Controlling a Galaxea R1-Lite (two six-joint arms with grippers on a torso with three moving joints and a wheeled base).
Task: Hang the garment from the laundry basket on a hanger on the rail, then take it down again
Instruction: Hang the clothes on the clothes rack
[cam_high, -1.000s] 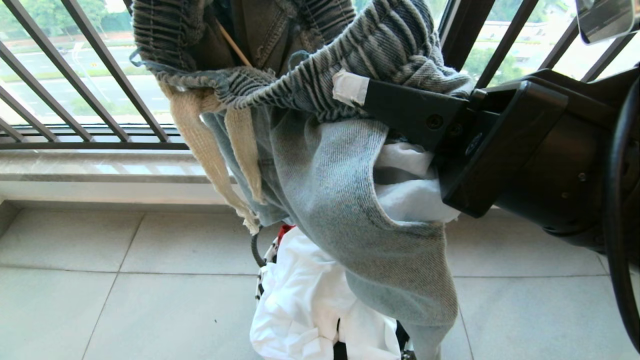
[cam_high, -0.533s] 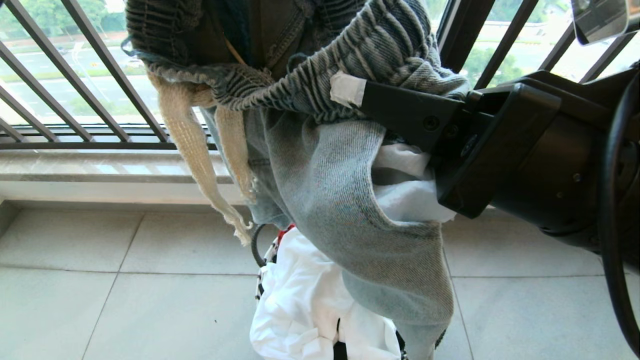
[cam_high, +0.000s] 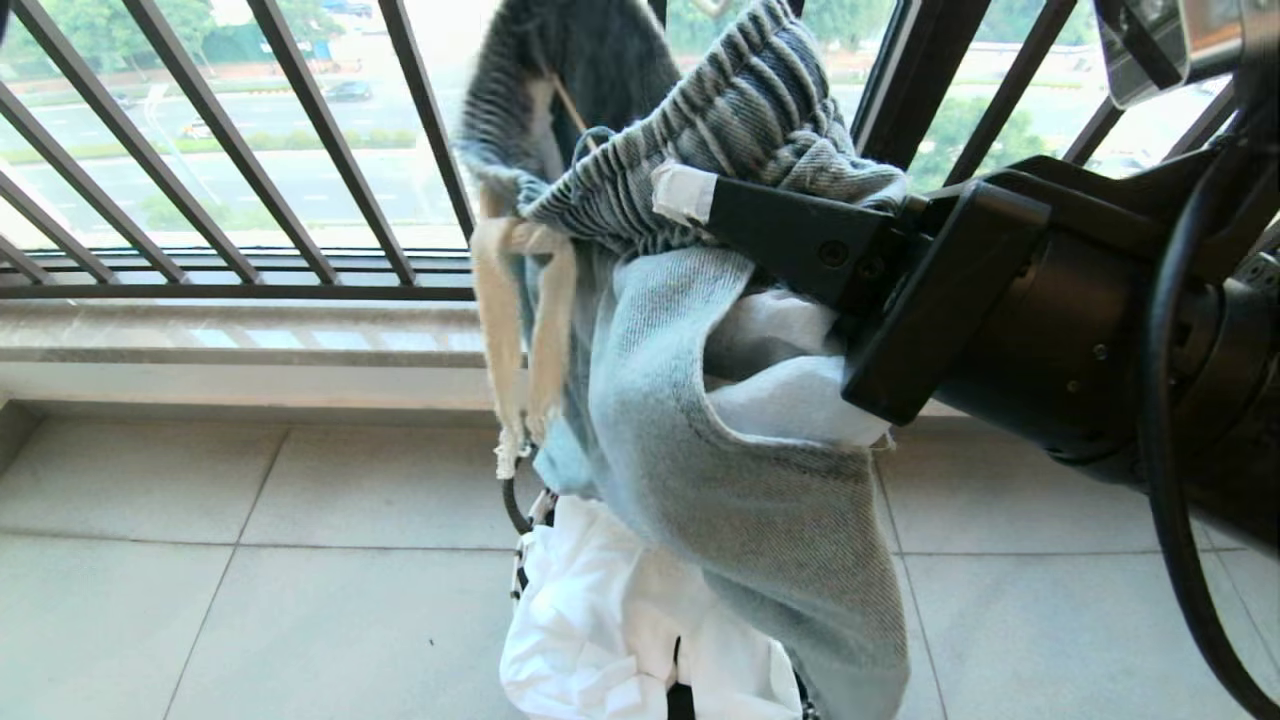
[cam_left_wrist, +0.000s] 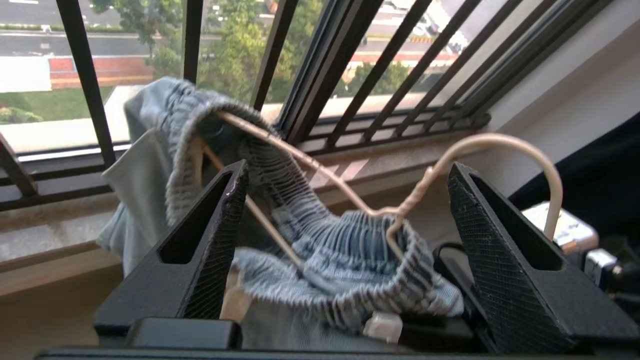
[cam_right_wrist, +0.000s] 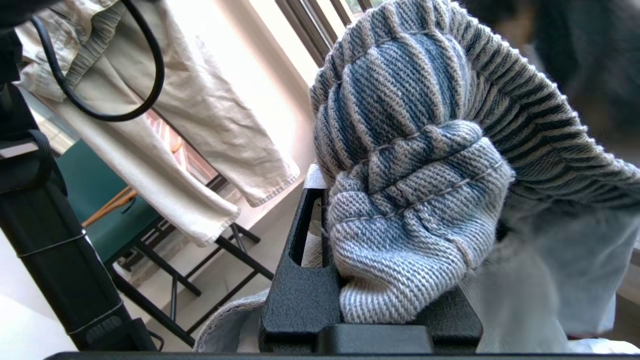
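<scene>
Head view: the upper part of the garment (cam_high: 700, 400) is motion-blurred and runs off the top edge, so the rail cannot be seen. The laundry basket (cam_high: 522, 540) is almost wholly covered by a white cloth (cam_high: 610, 620) and the hanging shorts leg; only a strip of patterned rim and part of the black handle show, and the bottom edge cuts it off. The right claw (cam_high: 690, 195) shows one taped fingertip; the other is buried in the waistband.

Left wrist view: the hanger (cam_left_wrist: 480, 150) is partly hidden inside the waistband, its lower wire lost in folds. Right wrist view: the far side of the garment is blurred.
</scene>
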